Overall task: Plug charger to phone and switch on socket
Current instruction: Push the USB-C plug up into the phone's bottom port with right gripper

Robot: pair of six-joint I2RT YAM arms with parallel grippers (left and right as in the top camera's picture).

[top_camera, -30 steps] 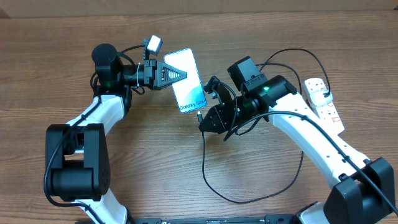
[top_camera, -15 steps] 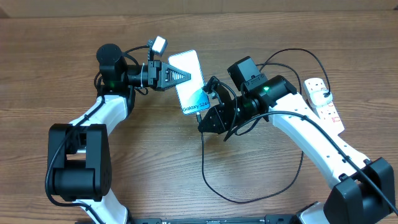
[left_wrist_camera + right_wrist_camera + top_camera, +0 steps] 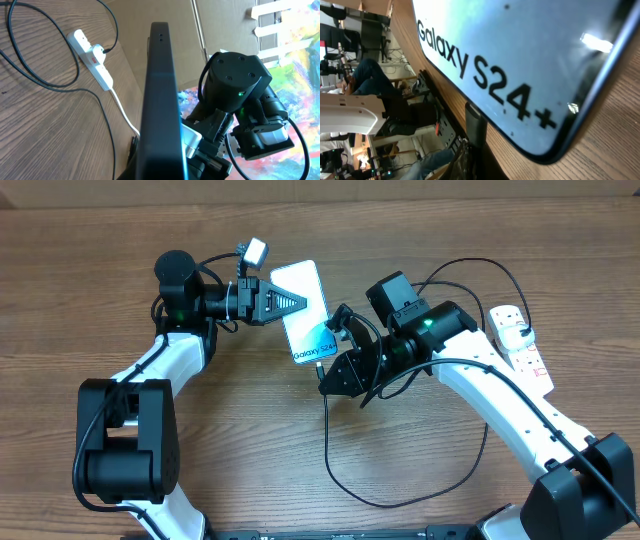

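Note:
My left gripper (image 3: 295, 300) is shut on the phone (image 3: 312, 330) and holds it above the table, screen up, with the "Galaxy S24+" end toward my right gripper (image 3: 328, 372). The right gripper is shut on the plug tip of the charger and holds it at the phone's lower end. Whether the tip is in the port I cannot tell. The black charger cable (image 3: 400, 498) loops over the table to a white adapter (image 3: 512, 330) on the socket (image 3: 530, 355). The right wrist view shows the phone screen (image 3: 520, 45) close up, with the black plug tip (image 3: 474, 125) just below it.
In the left wrist view the phone (image 3: 160, 100) shows edge-on, with the right arm (image 3: 235, 85) behind it and the socket (image 3: 92, 55) far left. Cable loops lie on the wood between the arms and at the right rear.
Since a second ago my left gripper has carried the phone a little to the right, closer to the right gripper. The right arm has not visibly moved.

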